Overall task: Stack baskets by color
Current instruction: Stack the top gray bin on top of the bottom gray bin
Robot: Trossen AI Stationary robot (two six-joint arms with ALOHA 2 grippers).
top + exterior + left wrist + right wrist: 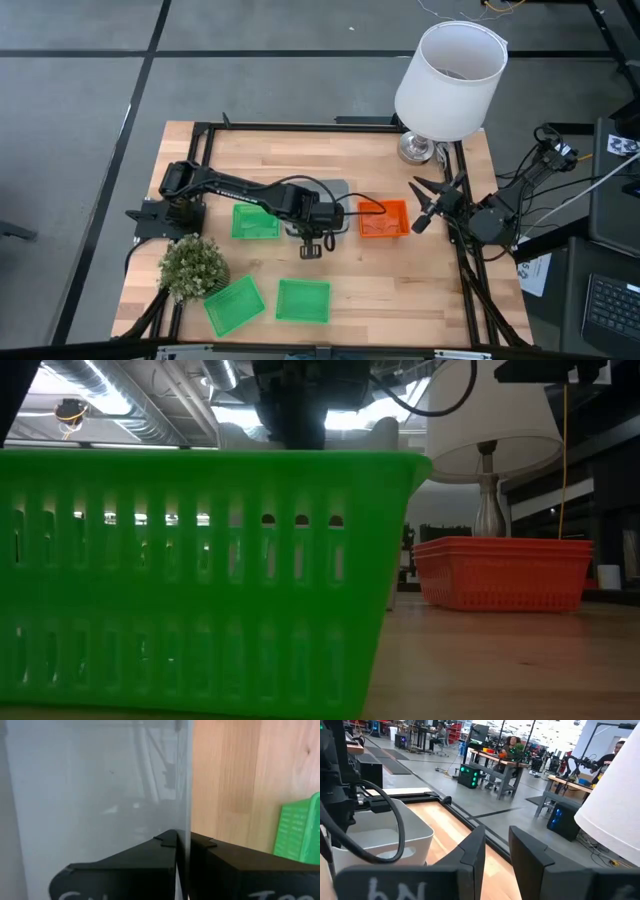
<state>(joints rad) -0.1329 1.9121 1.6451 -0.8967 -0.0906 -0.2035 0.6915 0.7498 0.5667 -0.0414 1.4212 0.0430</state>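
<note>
Opaque pale grey basket (95, 795): its thin wall stands pinched between the left gripper's (311, 243) closed fingers (150, 865), bare wood beyond. Stacked orange baskets lie beside; right gripper (424, 203), fingers apart, holds nothing at the table's edge (462, 180).

Three bright green baskets (256, 222), slotted in rows; a stack of orange baskets (384, 220); a pale grey basket (95, 795); white lampshade (450, 80) upper right; light wood table (400, 290).
</note>
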